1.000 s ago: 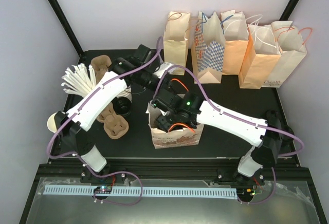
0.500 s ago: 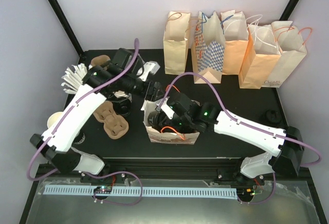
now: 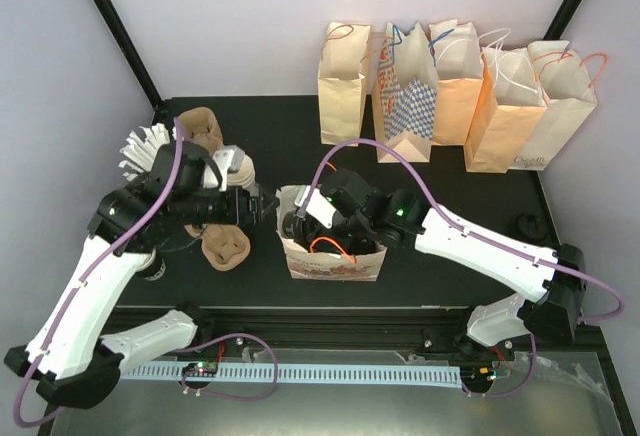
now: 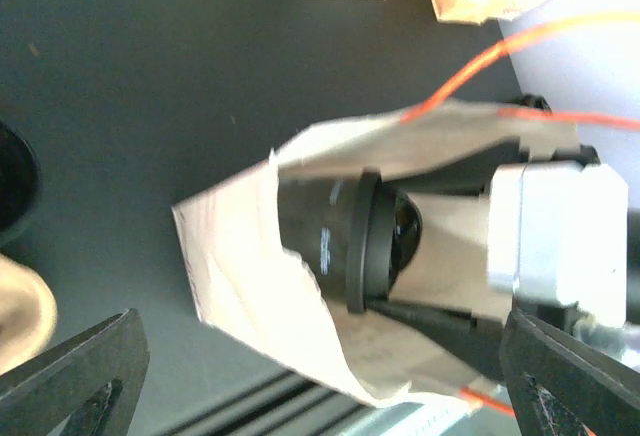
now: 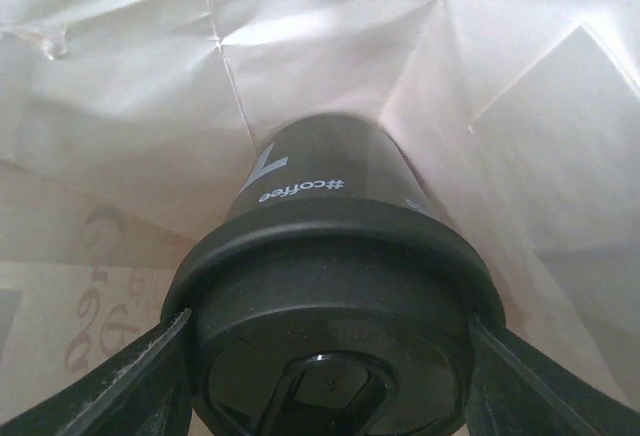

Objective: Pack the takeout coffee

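Nearly packed: right end effector [image 5: 325,376] gripped the takeout coffee [image 5: 320,216] inside the paper bag [image 3: 335,264], release pending; left end effector [image 4: 325,376] gaped wide, empty.

The paper bag [image 5: 120,86] hides the base of the coffee cup [image 5: 320,181].

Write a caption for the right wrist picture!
Right gripper holds the lidded cup inside the paper bag.

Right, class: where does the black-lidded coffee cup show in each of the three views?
Top external: coffee cup, centre, dark shape inside the open paper bag, mostly hidden.
Left wrist: centre, in the bag's mouth, lid pointing right.
Right wrist: lower centre, lid nearest.
Shared landmark: the paper bag around it.
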`<act>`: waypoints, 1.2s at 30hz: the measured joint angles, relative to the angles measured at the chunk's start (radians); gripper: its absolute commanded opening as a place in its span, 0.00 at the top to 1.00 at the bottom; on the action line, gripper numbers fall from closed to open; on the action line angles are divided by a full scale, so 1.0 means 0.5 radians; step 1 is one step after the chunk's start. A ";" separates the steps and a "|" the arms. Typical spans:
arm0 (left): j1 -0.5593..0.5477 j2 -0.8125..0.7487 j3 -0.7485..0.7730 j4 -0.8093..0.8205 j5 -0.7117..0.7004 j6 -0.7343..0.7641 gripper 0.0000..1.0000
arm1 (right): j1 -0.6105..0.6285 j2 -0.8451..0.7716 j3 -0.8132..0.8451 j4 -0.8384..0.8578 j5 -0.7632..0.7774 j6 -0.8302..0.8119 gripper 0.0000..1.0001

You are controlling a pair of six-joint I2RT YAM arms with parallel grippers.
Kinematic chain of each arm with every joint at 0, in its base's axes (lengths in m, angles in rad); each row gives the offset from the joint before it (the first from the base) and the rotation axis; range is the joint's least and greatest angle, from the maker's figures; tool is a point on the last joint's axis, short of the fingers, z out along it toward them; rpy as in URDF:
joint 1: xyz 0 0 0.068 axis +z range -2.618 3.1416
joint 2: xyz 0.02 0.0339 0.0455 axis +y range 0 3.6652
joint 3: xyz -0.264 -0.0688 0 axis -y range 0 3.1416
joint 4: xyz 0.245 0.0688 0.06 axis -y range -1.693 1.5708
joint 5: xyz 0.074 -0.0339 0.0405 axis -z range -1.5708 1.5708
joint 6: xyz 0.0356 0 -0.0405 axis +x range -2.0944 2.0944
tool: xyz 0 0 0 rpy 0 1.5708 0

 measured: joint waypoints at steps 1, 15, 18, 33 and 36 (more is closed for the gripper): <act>0.001 -0.040 -0.061 0.002 0.036 -0.031 0.01 | 0.000 0.004 0.014 -0.012 -0.006 -0.014 0.58; -0.002 0.098 -0.447 0.045 0.295 -0.269 0.29 | 0.000 0.065 0.099 -0.126 -0.096 -0.134 0.58; -0.006 0.172 -0.447 0.060 0.280 -0.262 0.54 | 0.000 0.064 0.099 -0.159 -0.090 -0.150 0.62; -0.139 0.567 -0.089 0.079 0.276 0.048 0.99 | 0.309 -0.053 0.067 -0.255 0.107 0.369 0.63; -0.202 0.674 0.049 0.080 0.307 0.182 0.98 | 0.358 0.005 0.117 -0.292 0.195 0.500 0.63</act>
